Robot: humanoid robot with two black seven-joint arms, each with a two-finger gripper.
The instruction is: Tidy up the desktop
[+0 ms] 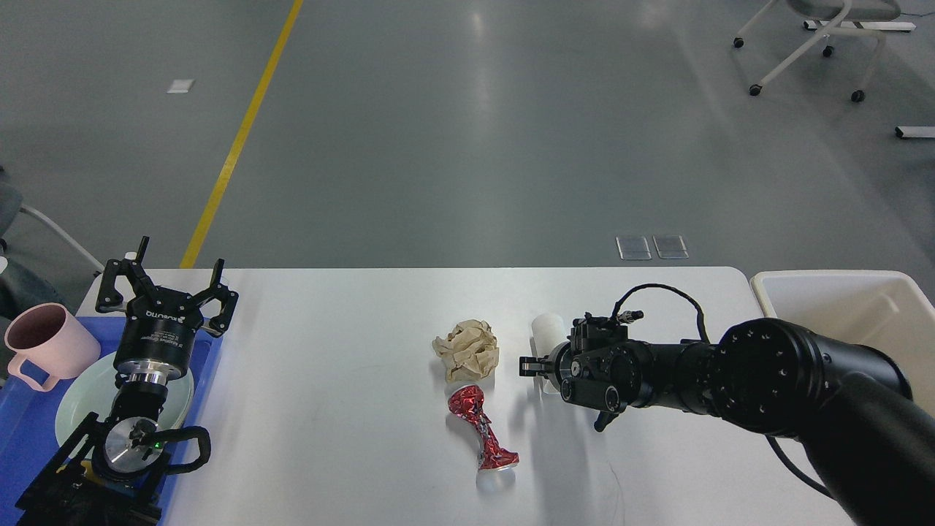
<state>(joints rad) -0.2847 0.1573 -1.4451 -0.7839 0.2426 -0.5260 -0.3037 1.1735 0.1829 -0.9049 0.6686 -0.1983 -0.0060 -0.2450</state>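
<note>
Nearest the camera, the right gripper (527,365) points left, low over the white tabletop (329,409); finger spacing cannot be told. Left gripper (168,281) hovers spread wide above the blue tray (22,431). Judged target: white cylinder (546,326) beside it. Approach steeply downward, avoiding crumpled paper (467,349) and crushed red can (482,427). Bin (840,292) adjoins the right edge; front area stays open.

One mug (42,345), one plate (77,398), one paper wad (467,349), one crushed can (483,431), one white cup (546,330).
</note>
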